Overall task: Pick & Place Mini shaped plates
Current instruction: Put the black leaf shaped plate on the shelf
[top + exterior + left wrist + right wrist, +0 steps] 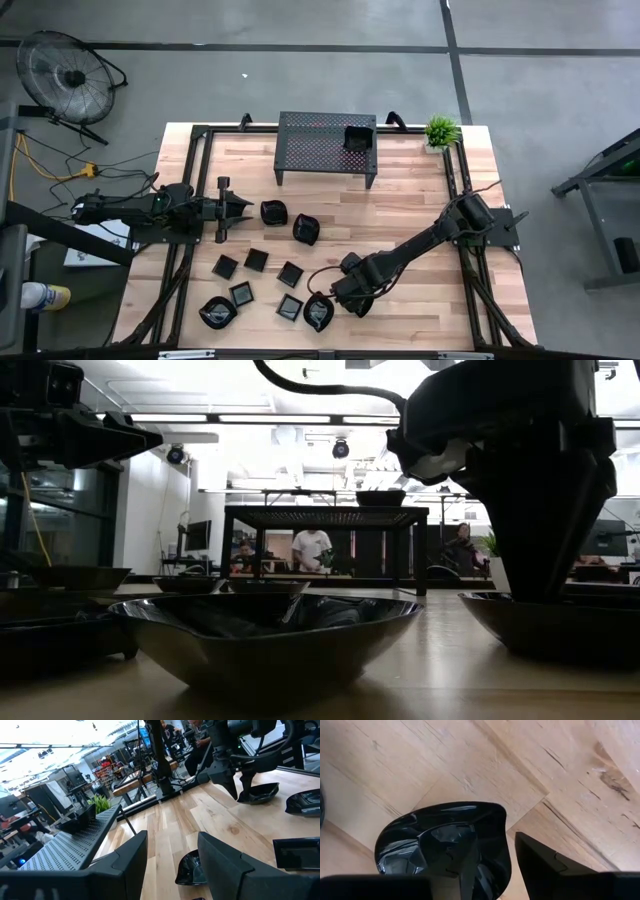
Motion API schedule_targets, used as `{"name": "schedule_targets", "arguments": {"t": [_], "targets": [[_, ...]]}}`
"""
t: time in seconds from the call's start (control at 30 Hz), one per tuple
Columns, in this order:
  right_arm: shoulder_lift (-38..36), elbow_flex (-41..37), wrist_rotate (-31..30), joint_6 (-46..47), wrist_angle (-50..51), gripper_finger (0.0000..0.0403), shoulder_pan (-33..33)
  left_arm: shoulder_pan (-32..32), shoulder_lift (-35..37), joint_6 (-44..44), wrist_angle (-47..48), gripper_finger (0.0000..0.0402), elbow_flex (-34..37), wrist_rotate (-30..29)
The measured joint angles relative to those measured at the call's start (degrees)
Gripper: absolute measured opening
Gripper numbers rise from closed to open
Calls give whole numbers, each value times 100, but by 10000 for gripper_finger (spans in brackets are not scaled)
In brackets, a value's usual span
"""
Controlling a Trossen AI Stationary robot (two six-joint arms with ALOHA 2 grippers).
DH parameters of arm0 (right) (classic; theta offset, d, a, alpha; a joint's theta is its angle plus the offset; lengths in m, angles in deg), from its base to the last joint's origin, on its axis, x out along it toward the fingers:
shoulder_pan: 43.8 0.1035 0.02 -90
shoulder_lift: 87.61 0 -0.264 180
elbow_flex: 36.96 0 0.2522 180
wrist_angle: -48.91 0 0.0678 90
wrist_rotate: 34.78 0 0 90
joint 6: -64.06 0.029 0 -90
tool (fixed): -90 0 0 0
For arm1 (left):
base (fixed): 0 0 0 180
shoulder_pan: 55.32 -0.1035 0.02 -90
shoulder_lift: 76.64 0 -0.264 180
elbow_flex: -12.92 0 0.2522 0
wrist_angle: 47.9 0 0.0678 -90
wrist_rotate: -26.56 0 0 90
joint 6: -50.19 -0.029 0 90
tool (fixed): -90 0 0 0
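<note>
Right gripper [330,303] low at table's front edge, fingers straddling rim of dish [445,845], one inside, one outside, set for pinch-lift, not yet closed. Other dishes [257,260] scattered nearby; one on rack [326,143]. Left gripper [245,207] waits, spread.

hidden: plate [440,845] rim under right pincer [495,865] | people: blurred

glossy black mini shaped plates [256,260], pale wood-grain table [410,215], black perforated rack [315,143], green plant [441,130]
</note>
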State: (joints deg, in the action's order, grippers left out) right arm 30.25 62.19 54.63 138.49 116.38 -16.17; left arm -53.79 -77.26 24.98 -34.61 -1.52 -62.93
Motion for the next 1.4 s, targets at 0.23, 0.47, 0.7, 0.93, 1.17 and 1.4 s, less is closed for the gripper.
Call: {"name": "schedule_targets", "arguments": {"t": [0.23,0.47,0.7,0.93,1.17,1.4], "targets": [[0,0,-8,-4,28,76,0,-1,2,0,0,170,0,0],[0,0,-21,-94,66,32,0,0,1,-1,0,170,0,0],[-9,7,-32,-120,66,5,-2,-2,2,0,0,170,0,0],[-9,7,7,-10,67,3,-61,-2,2,-2,0,170,0,0],[-63,6,97,-40,84,1,-209,0,1,-2,0,170,0,0],[-349,4,-32,-170,162,0,-370,0,1,-2,-2,170,0,-2]]}}
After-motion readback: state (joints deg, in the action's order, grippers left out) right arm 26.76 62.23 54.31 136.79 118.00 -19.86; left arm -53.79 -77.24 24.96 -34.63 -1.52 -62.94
